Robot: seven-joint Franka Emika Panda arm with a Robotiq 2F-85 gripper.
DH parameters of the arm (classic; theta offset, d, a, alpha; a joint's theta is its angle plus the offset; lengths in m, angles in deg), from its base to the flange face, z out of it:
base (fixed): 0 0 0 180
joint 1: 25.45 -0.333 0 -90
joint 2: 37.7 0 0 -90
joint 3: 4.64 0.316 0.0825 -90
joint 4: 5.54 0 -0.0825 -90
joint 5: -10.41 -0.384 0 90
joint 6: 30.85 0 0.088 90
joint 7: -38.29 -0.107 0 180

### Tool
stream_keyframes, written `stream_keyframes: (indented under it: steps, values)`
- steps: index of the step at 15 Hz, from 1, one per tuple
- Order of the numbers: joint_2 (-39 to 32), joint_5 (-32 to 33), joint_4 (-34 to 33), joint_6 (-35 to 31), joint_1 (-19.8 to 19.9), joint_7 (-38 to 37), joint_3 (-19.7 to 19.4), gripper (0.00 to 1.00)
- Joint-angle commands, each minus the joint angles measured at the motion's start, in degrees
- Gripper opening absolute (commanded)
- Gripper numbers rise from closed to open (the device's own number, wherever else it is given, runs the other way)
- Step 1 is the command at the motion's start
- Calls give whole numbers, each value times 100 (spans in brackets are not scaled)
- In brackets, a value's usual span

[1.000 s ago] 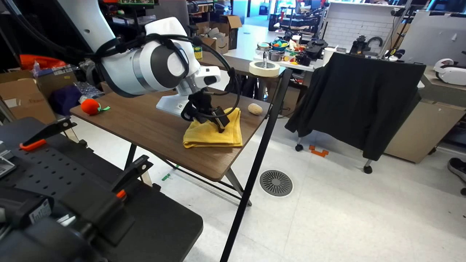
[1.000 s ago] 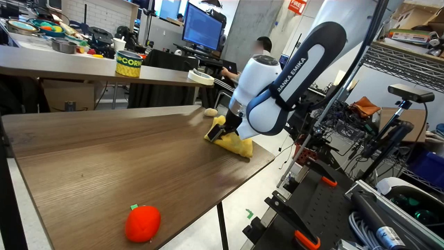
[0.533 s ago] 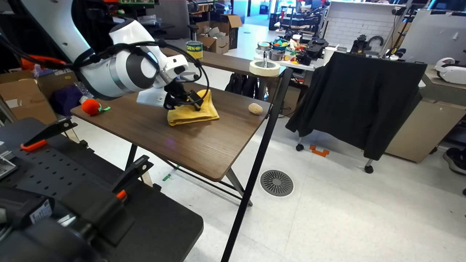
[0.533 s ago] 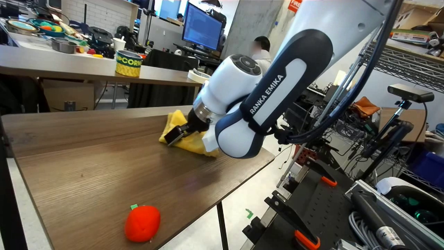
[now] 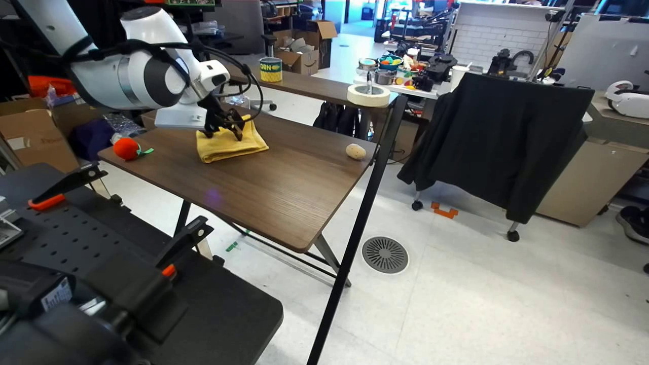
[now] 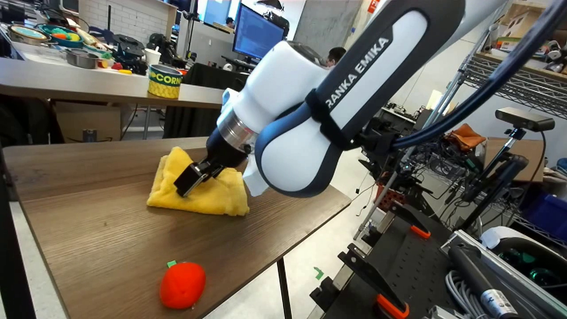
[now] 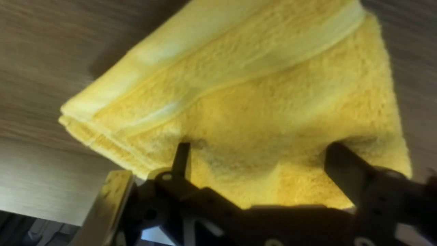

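One yellow cloth (image 6: 219,195) lies folded on the brown tabletop (image 6: 106,239), directly under my tool (image 7: 258,150), whose two fingers (image 7: 343,167) stand wide apart with no fabric visibly pinched between them; in the wrist view both tips appear to press into the pile. I judge it light, soft and limp, with a grippy terry-like surface that should not slip and nothing in it to break. Pressed flat, it would probably slide along or ruck up; for a real hold I would favour a raised fold or the stacked layers at a corner, since a shallow pinch may catch only the top layer. Counting the rest, I have one red round thing (image 6: 182,285), green at its top, and one pale potato-like lump (image 5: 356,151) on the same tabletop, the lump well apart from the cloth in an exterior view. Behind, on a second tabletop (image 5: 319,90), I make out one corn can (image 6: 164,81) and one roll of tape (image 5: 368,95).
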Motion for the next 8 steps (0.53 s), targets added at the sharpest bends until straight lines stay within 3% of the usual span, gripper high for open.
stream_keyframes:
  steps: [1,4,8]
  values:
    - [1002,455,921,-9,371,671,575,100]
    - [1471,799,1304,-30,527,1020,957,100]
    - [1662,1094,1434,344,1020,1448,1919,100]
